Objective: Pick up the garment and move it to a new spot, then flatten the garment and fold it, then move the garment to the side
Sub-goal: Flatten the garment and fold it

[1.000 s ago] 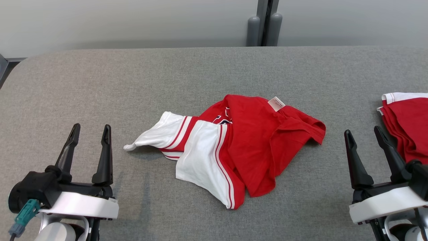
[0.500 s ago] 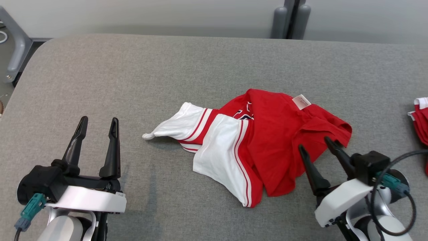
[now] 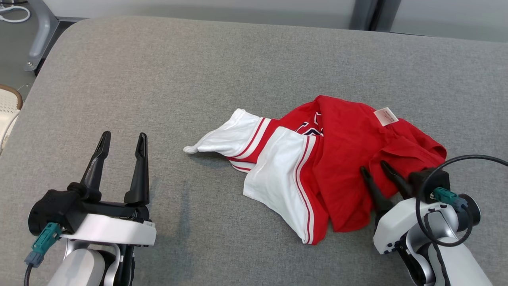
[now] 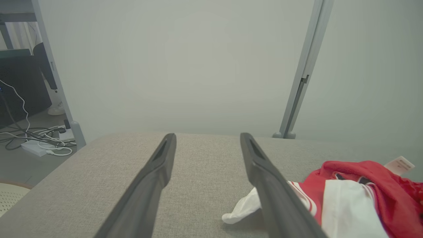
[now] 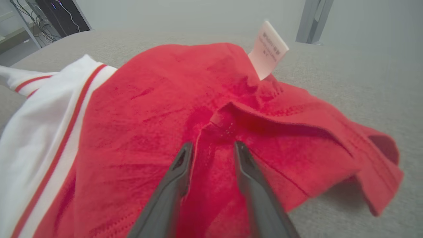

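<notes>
The garment [image 3: 341, 159] is a red shirt with white, red-striped sleeves, lying crumpled right of the grey table's [image 3: 198, 59] middle, with a white label [image 3: 385, 116] on its far side. My right gripper [image 3: 374, 167] is down on its red right part. In the right wrist view its fingers [image 5: 211, 147] stand apart, open, with a raised fold of red cloth [image 5: 148, 99] between the tips. My left gripper [image 3: 124, 136] hovers open and empty at the lower left, well clear of the white sleeve tip [image 3: 190, 149]. The left wrist view has its fingers [image 4: 208, 137] wide apart, with the garment [image 4: 347, 198] to their right.
The table's rounded left edge is close to my left arm. Beyond it stand a metal frame leg [image 3: 39, 35] and a pale chair seat [image 3: 8, 107]. Cables [image 4: 43, 142] lie on the floor. A grey post [image 3: 373, 16] rises behind the table. Bare cloth surface spreads left of the garment.
The head camera has swung left and down. My right arm came in from the right onto the garment's red part, its fingers drawing slightly closer together. The left arm has held still.
</notes>
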`<state>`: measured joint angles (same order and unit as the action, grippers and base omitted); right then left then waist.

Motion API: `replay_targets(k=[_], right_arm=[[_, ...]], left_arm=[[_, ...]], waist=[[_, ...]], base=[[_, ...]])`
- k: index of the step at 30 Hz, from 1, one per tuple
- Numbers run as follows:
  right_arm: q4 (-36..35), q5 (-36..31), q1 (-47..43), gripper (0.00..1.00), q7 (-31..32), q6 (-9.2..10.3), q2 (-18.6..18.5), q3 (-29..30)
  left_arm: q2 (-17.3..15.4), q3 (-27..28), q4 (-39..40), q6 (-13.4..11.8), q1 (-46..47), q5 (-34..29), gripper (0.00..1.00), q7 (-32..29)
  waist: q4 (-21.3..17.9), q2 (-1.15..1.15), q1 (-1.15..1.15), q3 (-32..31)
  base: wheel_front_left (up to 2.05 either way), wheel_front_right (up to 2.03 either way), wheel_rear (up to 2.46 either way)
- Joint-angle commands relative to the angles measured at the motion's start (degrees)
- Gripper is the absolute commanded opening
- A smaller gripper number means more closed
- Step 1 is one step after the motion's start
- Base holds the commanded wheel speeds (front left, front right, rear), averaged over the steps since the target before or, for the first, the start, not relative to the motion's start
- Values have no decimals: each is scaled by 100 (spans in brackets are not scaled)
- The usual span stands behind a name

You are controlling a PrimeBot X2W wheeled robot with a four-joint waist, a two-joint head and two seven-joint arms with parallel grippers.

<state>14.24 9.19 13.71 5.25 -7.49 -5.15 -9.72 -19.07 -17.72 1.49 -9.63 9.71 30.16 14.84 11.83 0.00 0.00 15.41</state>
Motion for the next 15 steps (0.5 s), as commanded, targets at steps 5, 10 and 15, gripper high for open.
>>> replay_targets(k=[5,10,15], right_arm=[[-59,-104,132,0,-196,-2,58,166],[-610,-197,206,0,-308,-2,108,311],[-1728,-340,-153,0,-253,-2,160,864]], left_arm=[[37,141,-17,71,11,-126,100,27],[60,241,14,104,4,-193,100,25],[55,311,40,131,-44,-256,100,26]], waist=[[-150,0,0,6],[-335,0,0,16],[-538,0,0,24]], base=[[0,0,0],[0,0,0],[0,0,0]])
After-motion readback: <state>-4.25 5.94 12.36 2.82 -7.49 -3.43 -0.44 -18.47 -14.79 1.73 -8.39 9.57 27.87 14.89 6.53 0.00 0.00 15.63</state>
